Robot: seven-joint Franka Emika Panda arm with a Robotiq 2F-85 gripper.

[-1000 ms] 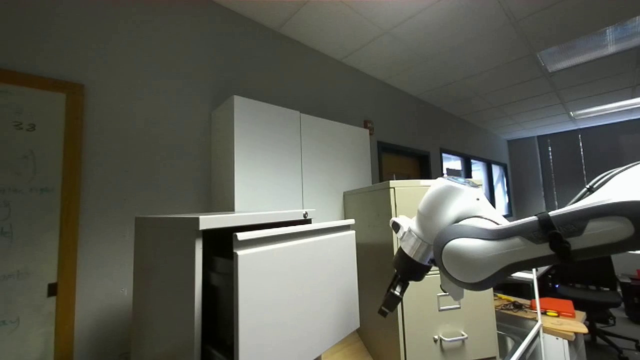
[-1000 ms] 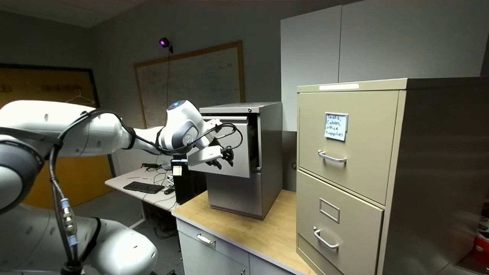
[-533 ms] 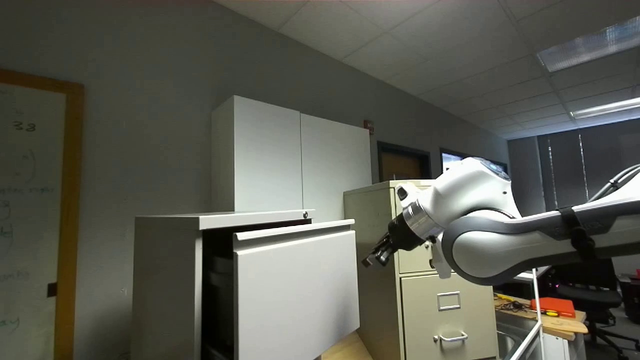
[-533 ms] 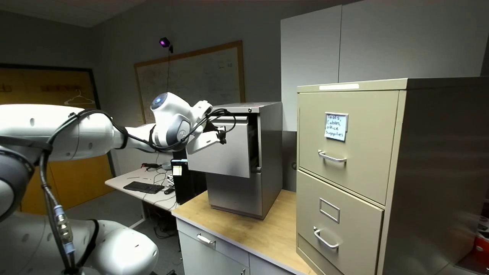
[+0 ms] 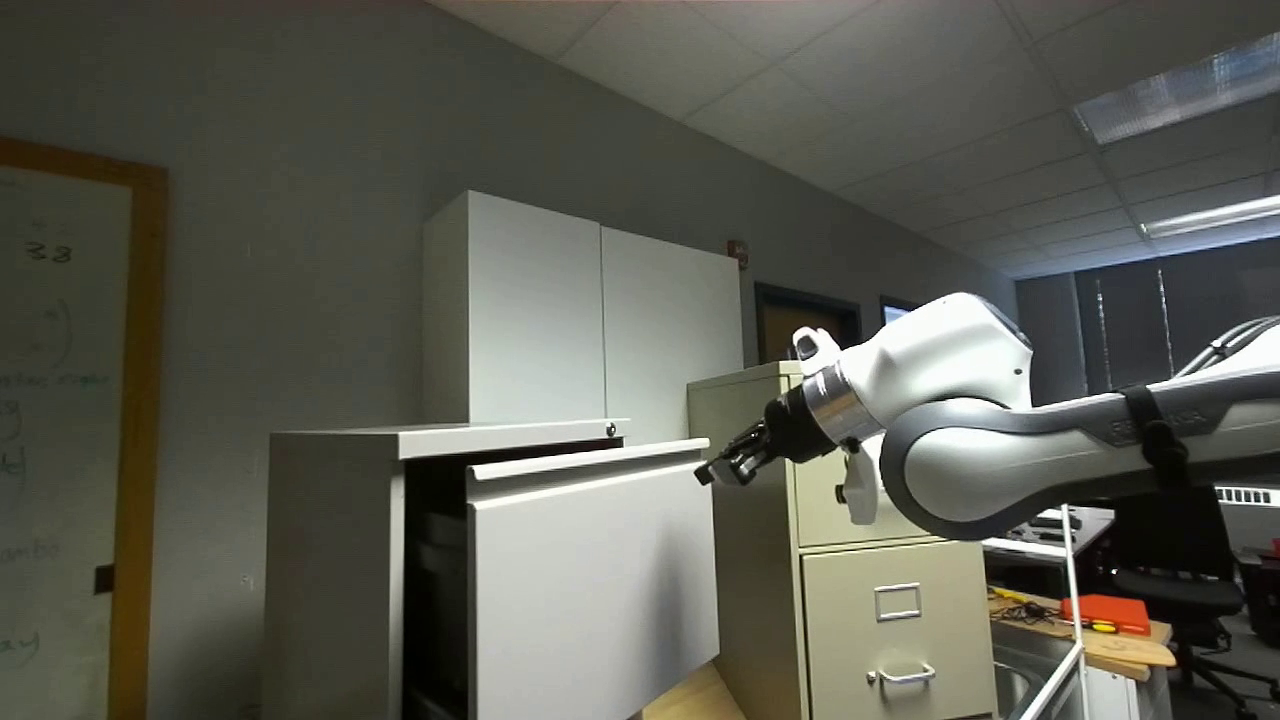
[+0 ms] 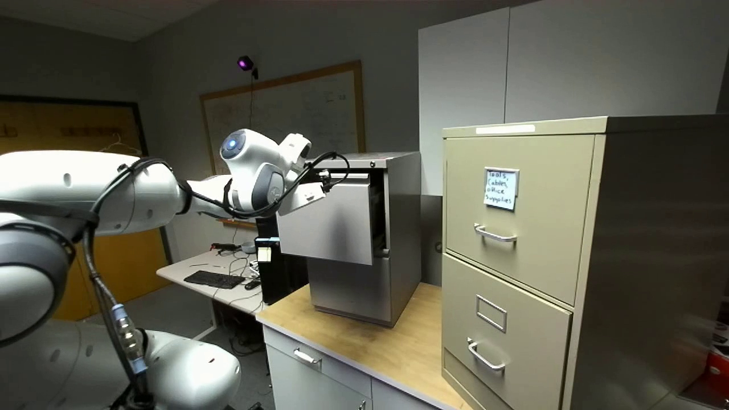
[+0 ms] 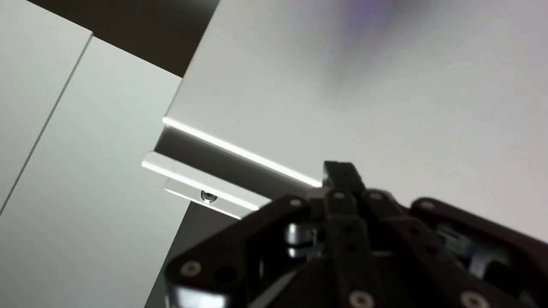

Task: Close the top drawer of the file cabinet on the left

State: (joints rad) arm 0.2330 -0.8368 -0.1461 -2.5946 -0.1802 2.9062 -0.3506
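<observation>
top drawer [image 5: 590, 570] sticks out of the grey file cabinet [image 6: 403, 228] on the wooden countertop [image 6: 353, 337]; the robotiq gripper [image 7: 343, 173], fingers together, is near this drawer; if touching, i cannot tell.

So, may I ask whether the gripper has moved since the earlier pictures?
Yes: in an exterior view, the gripper has risen, its fingertips passing from below to above the drawer seam of the beige cabinet.
</observation>
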